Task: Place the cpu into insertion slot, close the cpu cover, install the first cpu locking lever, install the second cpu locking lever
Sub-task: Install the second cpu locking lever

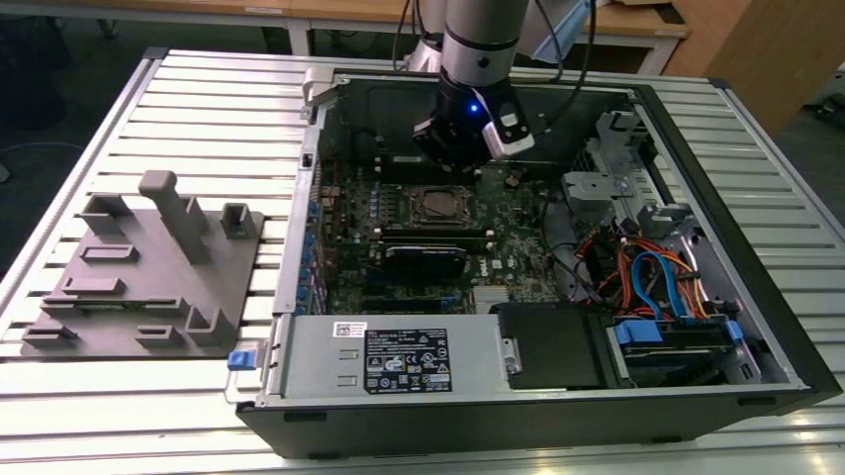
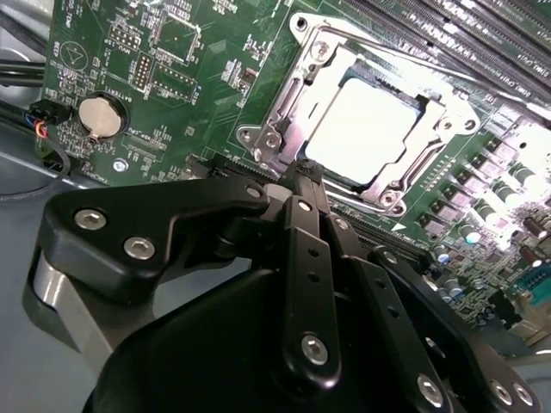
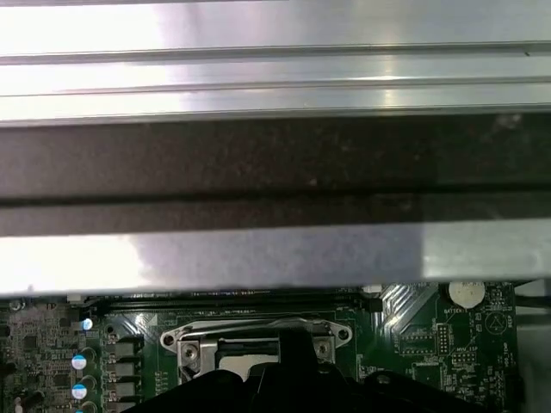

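Grey plastic fixture tray (image 1: 139, 272) sat on the ribbed aluminium table (image 1: 79, 416) toward the exterior view's left, well apart from everything else. Moving right, the open black PC case (image 1: 528, 421) lay on its side with the silver power supply (image 1: 390, 356) along its near edge; that box had a white sticker and a black label on it, but the print was too small to make out. Past that, on the green motherboard (image 1: 346, 213), the insertion slot (image 1: 436, 205) had the cpu (image 2: 366, 129) sitting in it, silver top showing bright through the square window of the cpu cover (image 2: 297, 90), which lay flat over the socket. The gripper (image 2: 303, 176) hung just beside the socket's edge, at the far side of it in the exterior view, fingers pressed together into a narrow tip with nothing pinched. A coin cell battery (image 2: 102, 116) sat on the board nearby. Further to the exterior view's right were the bundled orange, red and blue cables (image 1: 654, 272) and a blue drive bracket (image 1: 674, 333).
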{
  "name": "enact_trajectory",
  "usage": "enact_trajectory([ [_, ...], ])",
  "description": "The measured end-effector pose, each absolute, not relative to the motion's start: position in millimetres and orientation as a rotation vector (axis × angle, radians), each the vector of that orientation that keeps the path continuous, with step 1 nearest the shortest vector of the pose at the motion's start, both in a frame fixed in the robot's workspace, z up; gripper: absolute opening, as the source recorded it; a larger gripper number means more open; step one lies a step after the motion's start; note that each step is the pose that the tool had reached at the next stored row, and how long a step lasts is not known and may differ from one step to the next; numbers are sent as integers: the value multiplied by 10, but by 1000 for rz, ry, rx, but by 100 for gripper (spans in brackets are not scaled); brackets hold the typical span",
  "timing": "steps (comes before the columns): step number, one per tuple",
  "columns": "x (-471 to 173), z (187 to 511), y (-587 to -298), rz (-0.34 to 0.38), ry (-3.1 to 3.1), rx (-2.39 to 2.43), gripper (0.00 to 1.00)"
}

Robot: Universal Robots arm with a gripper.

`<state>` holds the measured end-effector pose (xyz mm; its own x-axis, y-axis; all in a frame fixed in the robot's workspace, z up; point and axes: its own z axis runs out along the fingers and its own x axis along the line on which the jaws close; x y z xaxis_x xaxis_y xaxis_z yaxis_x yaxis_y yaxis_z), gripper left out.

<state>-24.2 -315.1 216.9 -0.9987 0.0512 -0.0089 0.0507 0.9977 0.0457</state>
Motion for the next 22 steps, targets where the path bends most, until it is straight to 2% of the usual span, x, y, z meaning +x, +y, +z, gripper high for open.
enact_trajectory([
  [22,-242,2202,-3183,59,3130,80,11],
])
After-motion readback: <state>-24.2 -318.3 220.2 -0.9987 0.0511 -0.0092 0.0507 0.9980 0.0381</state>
